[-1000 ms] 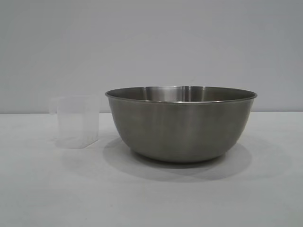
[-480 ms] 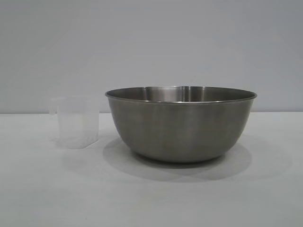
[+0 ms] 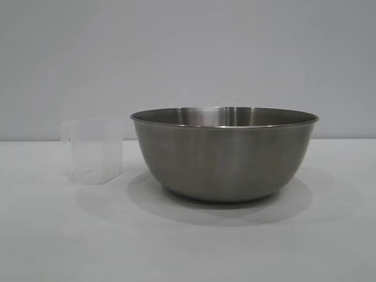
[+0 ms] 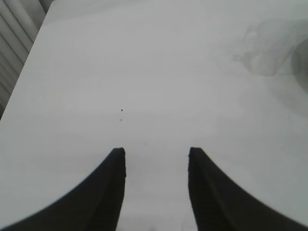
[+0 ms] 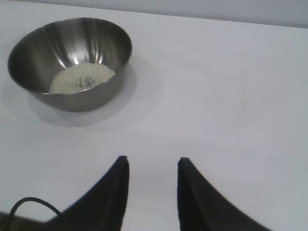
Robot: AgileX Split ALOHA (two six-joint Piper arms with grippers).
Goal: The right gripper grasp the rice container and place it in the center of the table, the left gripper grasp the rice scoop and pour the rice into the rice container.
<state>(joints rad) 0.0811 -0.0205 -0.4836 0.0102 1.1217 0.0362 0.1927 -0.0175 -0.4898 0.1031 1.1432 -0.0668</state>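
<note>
The rice container, a large steel bowl, stands upright on the white table in the exterior view. In the right wrist view the rice container holds a small heap of white rice. The rice scoop, a clear plastic cup, stands upright just left of the bowl; the left wrist view shows the rice scoop far off. My left gripper is open over bare table with nothing between its fingers. My right gripper is open too, well back from the bowl. Neither arm shows in the exterior view.
A plain grey wall backs the table. The table's edge runs along one side of the left wrist view. A black cable loops beside the right gripper.
</note>
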